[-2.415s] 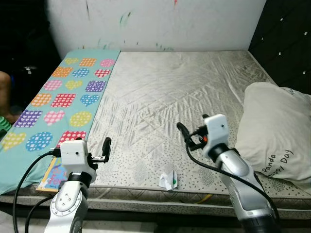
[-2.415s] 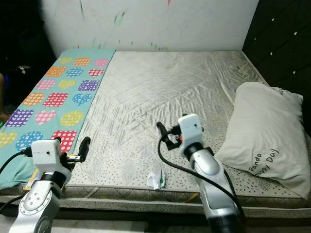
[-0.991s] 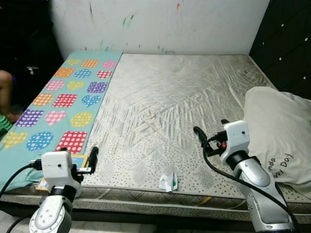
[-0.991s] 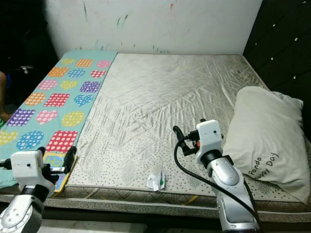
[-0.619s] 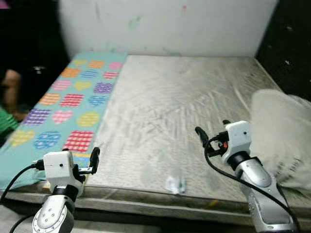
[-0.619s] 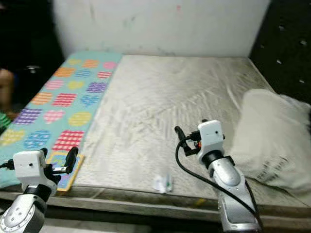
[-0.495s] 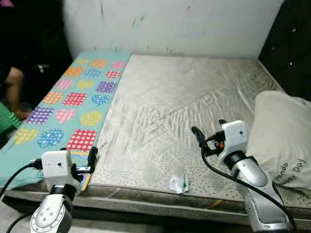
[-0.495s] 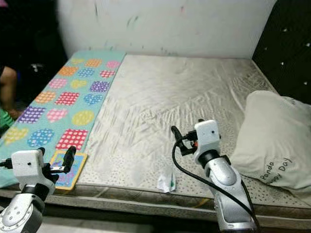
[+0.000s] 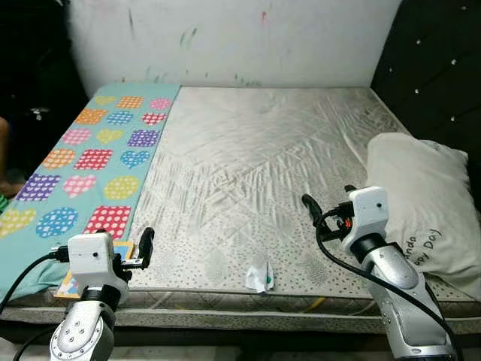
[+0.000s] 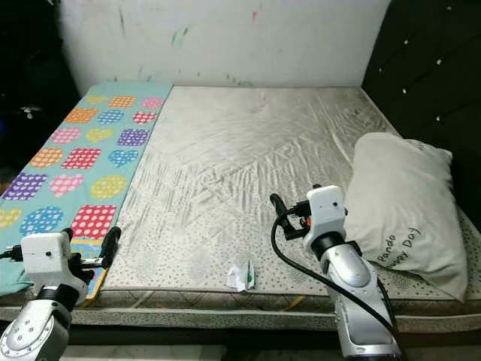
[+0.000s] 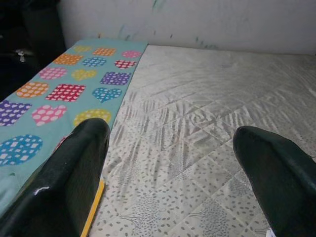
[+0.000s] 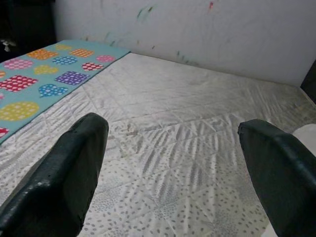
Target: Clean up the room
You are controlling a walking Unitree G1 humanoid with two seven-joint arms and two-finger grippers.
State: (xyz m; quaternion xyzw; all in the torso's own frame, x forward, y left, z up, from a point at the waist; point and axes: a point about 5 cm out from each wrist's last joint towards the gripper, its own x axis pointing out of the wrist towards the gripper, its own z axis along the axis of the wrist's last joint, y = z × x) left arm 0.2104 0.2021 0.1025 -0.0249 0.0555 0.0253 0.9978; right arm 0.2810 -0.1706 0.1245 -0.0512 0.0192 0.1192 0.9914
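right now the robot stands at the foot of a bed (image 9: 255,150) whose bare quilted mattress runs away from it toward a white wall (image 9: 225,37) marked with small streaks of colour. a teal sheet with spotted hearts (image 9: 90,158) lies along the bed's left side. a cream pillow (image 9: 421,203) with printed lettering rests on the right side, close to the dark studded headboard panel (image 9: 436,68). near the front edge of the mattress, roughly in the middle, sits a small crumpled white scrap with a green spot (image 9: 259,277), well apart from both arms. at the front left corner a flat colourful book with a yellow edge (image 9: 75,280) lies on top of the teal sheet.

the left end effector (image 9: 146,244) hangs well above that front left corner, just beside the book; seen from its wrist, its two black fingers (image 11: 69,182) stand wide apart with nothing between them but mattress. the right end effector (image 9: 310,207) hovers over the right half of the mattress, near the pillow, and its fingers (image 12: 64,177) are likewise spread wide and hold nothing. a person's bare limb (image 9: 6,158) shows at the far left edge, in the dark beside the bed.
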